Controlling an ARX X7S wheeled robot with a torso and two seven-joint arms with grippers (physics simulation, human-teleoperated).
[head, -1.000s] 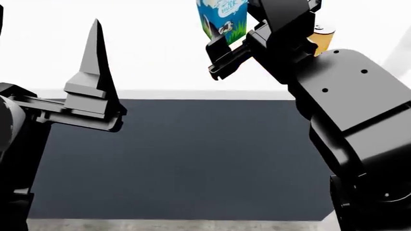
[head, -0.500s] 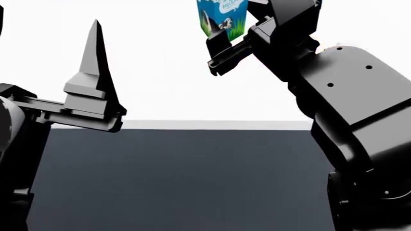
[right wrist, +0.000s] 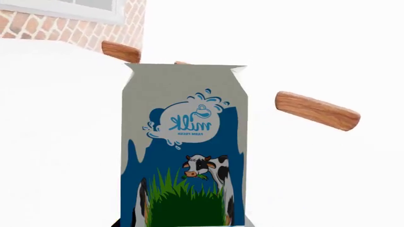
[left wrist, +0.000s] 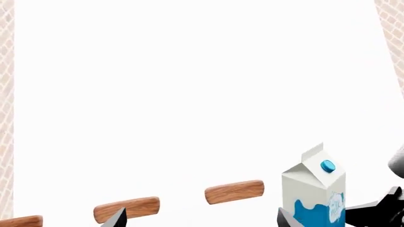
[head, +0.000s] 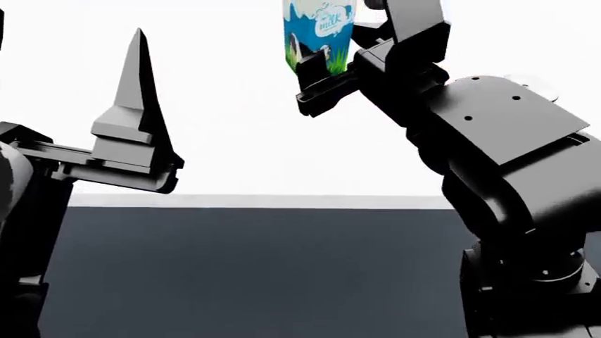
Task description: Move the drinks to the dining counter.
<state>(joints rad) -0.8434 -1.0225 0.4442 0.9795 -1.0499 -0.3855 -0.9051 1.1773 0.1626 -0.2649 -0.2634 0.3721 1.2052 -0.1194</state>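
Note:
The milk carton, white with blue-and-green cow print, is held upright over the dining counter's white top. My right gripper is shut on its lower part. In the right wrist view the carton fills the middle, with only slivers of the fingers showing at its base. It also shows in the left wrist view, blue cap up, just beyond one fingertip. My left gripper is open and empty; in the head view it is left of the carton. The orange can's lid shows beyond my right arm, and the white bottle is out of view.
The counter's dark grey front panel fills the lower head view. Brown wooden pieces show past the counter's far side, also in the right wrist view. A brick wall stands beyond. My right arm blocks the right side.
The counter's front edge has dropped lower in the head view. My right arm has shifted a little left with the carton. The orange can seen beside the arm is now hidden except for its lid. The left gripper is unchanged.

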